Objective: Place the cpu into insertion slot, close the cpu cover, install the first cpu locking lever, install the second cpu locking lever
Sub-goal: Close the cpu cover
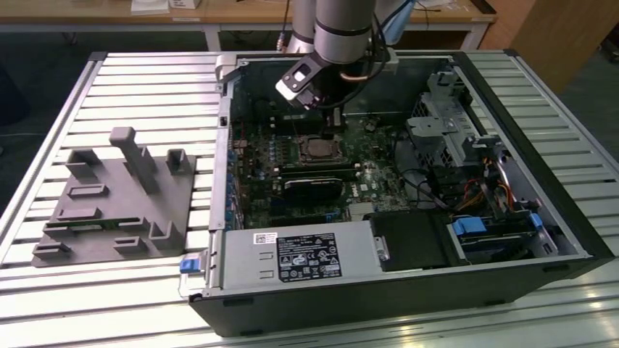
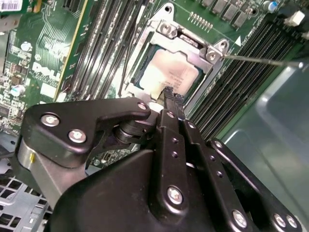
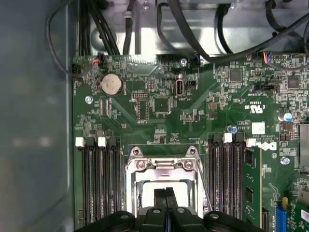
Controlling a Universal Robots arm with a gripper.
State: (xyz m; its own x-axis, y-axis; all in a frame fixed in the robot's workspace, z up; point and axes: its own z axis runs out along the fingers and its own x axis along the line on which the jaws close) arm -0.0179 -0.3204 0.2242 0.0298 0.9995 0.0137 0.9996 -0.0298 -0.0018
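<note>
An open computer case (image 1: 387,312) lies on its side on a slatted metal table (image 1: 145,80). The robot arm (image 1: 343,29) reaches down into it from above. Its gripper (image 1: 335,129) hangs just over the square socket (image 1: 317,150), which has a pale metal middle inside a silvery rim and sits on the green board (image 1: 382,177). A long black card (image 1: 314,190) lies near the socket, on the side toward the grey labelled box (image 1: 290,257). On the exterior view's left, apart from the case, a grey moulded holder (image 1: 116,206) rests on the table.
</note>
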